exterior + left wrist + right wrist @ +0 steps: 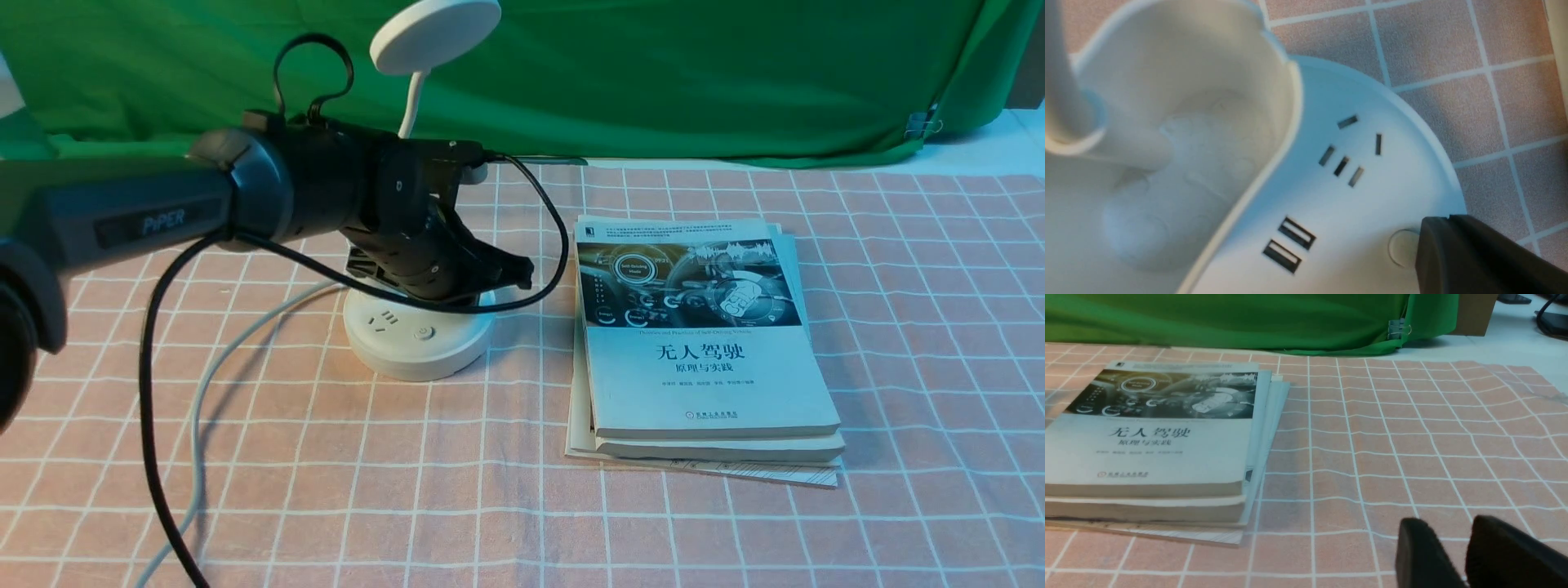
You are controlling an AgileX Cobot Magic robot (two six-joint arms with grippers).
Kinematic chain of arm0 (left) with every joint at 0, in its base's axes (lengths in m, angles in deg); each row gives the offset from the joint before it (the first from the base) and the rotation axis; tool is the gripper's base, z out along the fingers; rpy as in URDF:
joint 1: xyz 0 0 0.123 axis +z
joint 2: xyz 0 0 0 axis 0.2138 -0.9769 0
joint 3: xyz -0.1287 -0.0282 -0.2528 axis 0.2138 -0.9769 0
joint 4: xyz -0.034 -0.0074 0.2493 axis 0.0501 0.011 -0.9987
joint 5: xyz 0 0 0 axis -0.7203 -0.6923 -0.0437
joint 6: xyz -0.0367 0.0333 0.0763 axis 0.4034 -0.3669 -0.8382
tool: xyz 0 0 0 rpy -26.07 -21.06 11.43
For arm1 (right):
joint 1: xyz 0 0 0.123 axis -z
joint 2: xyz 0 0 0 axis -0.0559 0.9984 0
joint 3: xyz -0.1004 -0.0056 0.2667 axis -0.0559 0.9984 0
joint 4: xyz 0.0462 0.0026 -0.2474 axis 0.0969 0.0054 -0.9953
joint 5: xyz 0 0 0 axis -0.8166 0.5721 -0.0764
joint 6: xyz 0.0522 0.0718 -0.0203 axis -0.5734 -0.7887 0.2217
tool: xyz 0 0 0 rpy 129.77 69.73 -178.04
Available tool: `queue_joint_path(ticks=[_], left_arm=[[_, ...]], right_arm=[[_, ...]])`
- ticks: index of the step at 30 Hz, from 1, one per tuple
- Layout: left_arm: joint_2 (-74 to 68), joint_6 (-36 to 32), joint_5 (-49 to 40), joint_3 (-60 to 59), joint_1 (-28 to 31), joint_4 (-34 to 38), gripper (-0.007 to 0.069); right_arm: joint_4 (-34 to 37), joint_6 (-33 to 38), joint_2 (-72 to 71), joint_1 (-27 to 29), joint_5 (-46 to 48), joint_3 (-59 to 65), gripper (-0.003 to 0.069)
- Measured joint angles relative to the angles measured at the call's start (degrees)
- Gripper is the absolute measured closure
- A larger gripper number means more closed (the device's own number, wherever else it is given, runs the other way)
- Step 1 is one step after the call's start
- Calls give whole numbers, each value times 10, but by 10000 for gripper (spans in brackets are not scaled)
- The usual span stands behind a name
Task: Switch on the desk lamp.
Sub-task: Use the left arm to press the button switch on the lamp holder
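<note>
white round-based desk lamp (418, 335), checked cloth (735, 506)

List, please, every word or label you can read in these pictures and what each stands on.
"PiPER": on the left arm.
"无人驾驶": title on the top book.
"原理与实践": subtitle below it.
The book's English line, author line and publisher line are too small to read.
The lamp base shows only a power symbol.

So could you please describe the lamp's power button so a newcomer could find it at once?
Find the white plastic desk lamp left of the stacked books. On its round base, beside the socket slots, sits a small round button, the only circular mark there.
</note>
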State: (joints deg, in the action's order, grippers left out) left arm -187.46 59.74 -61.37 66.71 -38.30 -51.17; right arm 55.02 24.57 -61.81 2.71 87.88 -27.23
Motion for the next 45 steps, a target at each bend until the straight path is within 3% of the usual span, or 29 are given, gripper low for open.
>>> queue_joint_path(ticks=[45], left_arm=[[-17,-1,2,6,0,-28,603]], right_arm=[[0,0,0,0,0,0,419]])
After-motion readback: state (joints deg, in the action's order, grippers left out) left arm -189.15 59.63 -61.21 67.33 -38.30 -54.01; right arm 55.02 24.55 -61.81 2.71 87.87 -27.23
